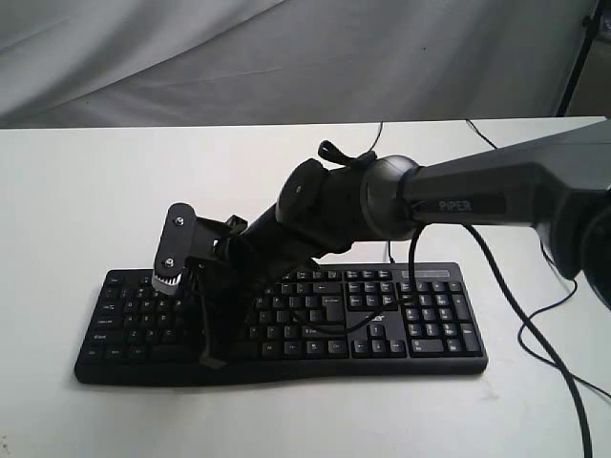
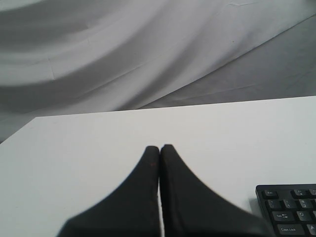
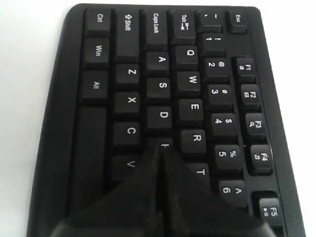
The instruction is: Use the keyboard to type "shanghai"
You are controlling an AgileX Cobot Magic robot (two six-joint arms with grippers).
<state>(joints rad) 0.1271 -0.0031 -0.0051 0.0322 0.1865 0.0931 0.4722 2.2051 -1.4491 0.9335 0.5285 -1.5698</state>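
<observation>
The keyboard lies directly under the right tool (jaws pressed together).

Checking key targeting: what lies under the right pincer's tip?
On the keyboard, the F key, mostly covered by the shut right pincer. Whether it touches is hidden.

The right arm is dark grey, lettered "PiPER" in white beside its paler rounded joint, with black cable under the joint, a two-screw black plate and the right gripper's black wedge-shaped fingers beyond it.
</observation>
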